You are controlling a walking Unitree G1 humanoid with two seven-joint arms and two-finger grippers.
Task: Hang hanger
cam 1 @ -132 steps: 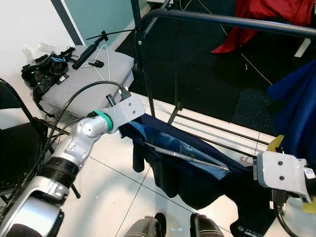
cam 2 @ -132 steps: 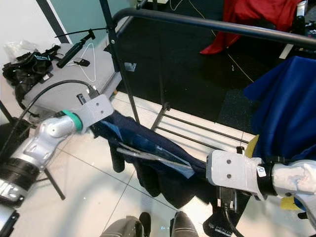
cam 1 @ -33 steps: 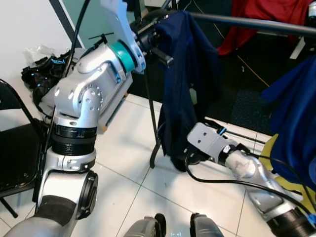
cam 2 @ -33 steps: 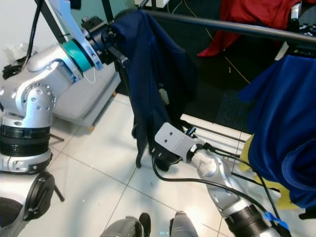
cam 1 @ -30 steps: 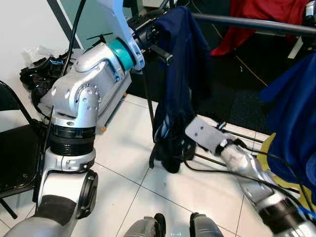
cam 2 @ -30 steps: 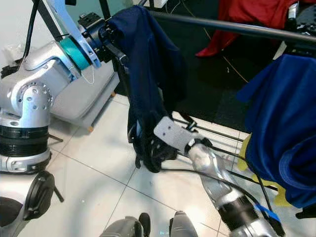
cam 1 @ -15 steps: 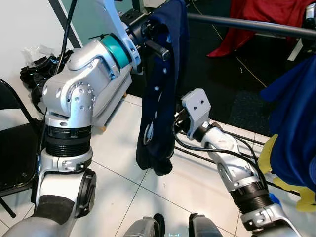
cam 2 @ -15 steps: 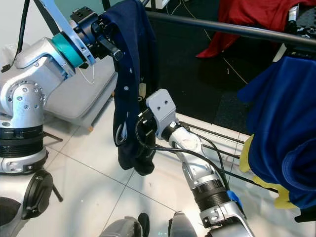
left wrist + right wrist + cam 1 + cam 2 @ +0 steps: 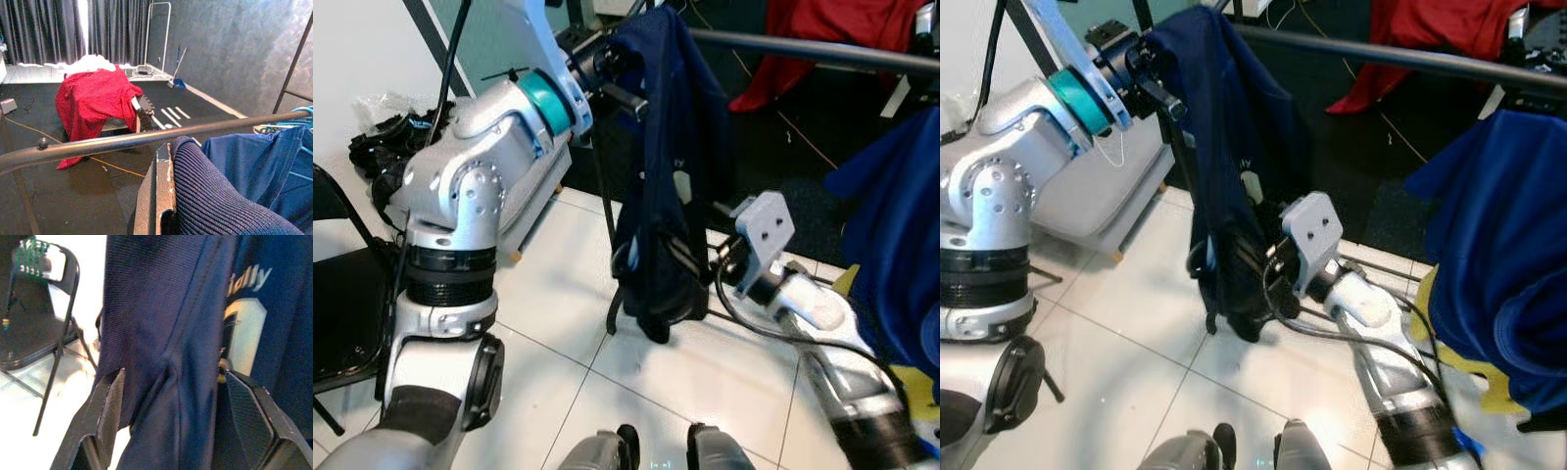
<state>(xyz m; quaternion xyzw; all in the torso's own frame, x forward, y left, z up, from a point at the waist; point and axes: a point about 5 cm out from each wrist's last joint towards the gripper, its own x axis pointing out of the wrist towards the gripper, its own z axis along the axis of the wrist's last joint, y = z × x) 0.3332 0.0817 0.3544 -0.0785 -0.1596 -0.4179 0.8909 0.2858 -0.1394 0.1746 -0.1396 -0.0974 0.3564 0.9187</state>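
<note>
A navy garment (image 9: 661, 196) hangs long and limp from its collar, with the hanger hidden inside it. My left gripper (image 9: 619, 78) is raised high and shut at that collar, just beside the left end of the black rack bar (image 9: 803, 47). In the left wrist view one finger (image 9: 156, 196) presses against the ribbed collar (image 9: 215, 200), and the bar (image 9: 122, 141) runs close in front. My right gripper (image 9: 173, 377) is low at the garment's lower part. Its fingers (image 9: 110, 416) stand open with the cloth between them.
A bright blue garment (image 9: 891, 225) hangs on the rack at the right. Red cloth (image 9: 832, 24) lies behind the bar. A black folding chair (image 9: 342, 294) and a grey cushion (image 9: 524, 186) with black gear (image 9: 382, 157) are on the left. White tile floor (image 9: 558, 323) lies below.
The garment has gone from low between both grippers up to bar height. In the last half second it swung right toward the rack, and my right gripper moved right and lower along it.
</note>
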